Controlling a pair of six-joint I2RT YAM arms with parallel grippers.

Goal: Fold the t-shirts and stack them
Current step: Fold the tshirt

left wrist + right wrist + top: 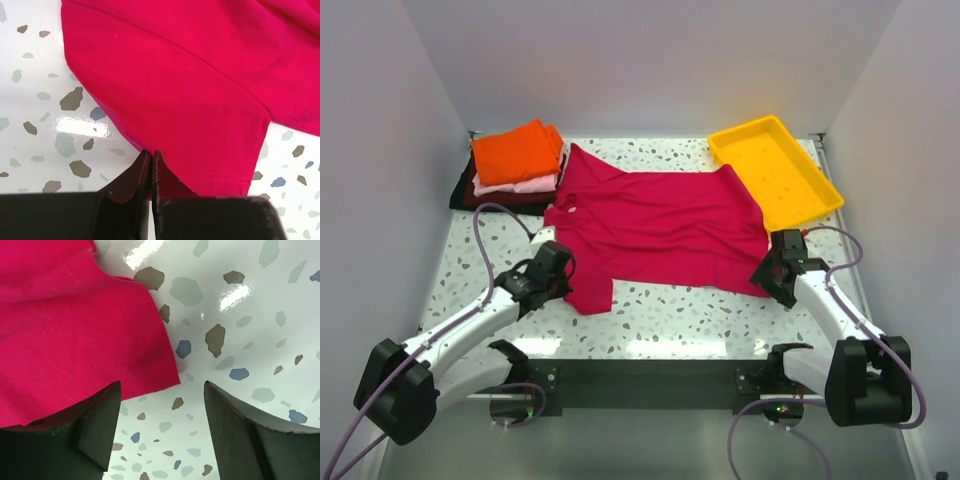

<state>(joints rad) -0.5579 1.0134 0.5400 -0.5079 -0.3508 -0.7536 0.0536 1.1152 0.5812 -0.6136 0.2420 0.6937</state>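
**Crimson shirt lies flat; the first fold is about to start**

At the far left of the table (pixel 670 310) sits the stack of folded shirts (pixel 510 175), the orange shirt (pixel 517 150) on top, a pale pink one and a dark maroon one under it. Just right of the stack, the crimson shirt (pixel 655 225) is spread open across the middle of the table, its collar toward the left and its hem toward the right.

The left gripper (pixel 552 272) is at the shirt's near sleeve (pixel 588 290). Its jaws are pressed together, and in the left wrist view the edge of the sleeve runs into the tips, so it looks pinched there.

On the right, the right gripper (pixel 162 390) hovers low over the near corner (pixel 160 375) of the hem. Its jaws are spread, with one finger above the cloth and the other above bare table, and nothing is held. The yellow tray (pixel 775 170) lies at the far right, just beside the shirt.

The step in hand seems to be taking hold of the shirt's near edge at both ends. Next, the right gripper likely needs to drop and close on that corner. Then both arms can lift together and carry the near edge over toward the far side, keeping the cloth taut so it does not bunch.
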